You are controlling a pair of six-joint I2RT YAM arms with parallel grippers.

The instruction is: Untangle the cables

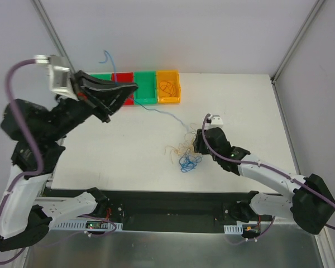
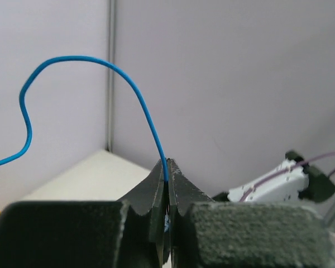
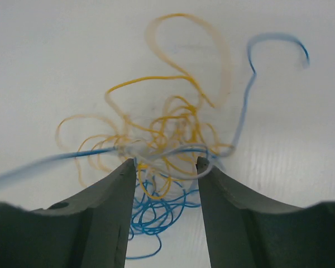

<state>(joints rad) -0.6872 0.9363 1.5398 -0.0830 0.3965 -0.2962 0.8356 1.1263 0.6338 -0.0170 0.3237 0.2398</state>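
We see the left arm (image 1: pixel 50 120) lifted high, reaching up and back over the row of small bins (image 1: pixel 146 89) at the far edge of the surface (image 1: pixel 117 151). The left jaws are pressed together, pinching a thin blue cable (image 2: pixel 72 56). One end of that cable sticks up out of the tips and curls over in the air. The other part runs down across the surface to the pile of cables (image 1: pixel 185 156). The right arm (image 1: pixel 268 173) lies low and stretches in from the right, with its tip pointing down at that pile. The right jaws are spread apart, one on each side of the pile. Yellow, orange and blue loops lie mixed up between them and just past their tips. We cannot tell if the tips touch the cables. The pile sits on the surface, a little right of the middle. The orange bin (image 1: pixel 168 99) at the right end of the row has some orange wires (image 1: pixel 167 86) in it.
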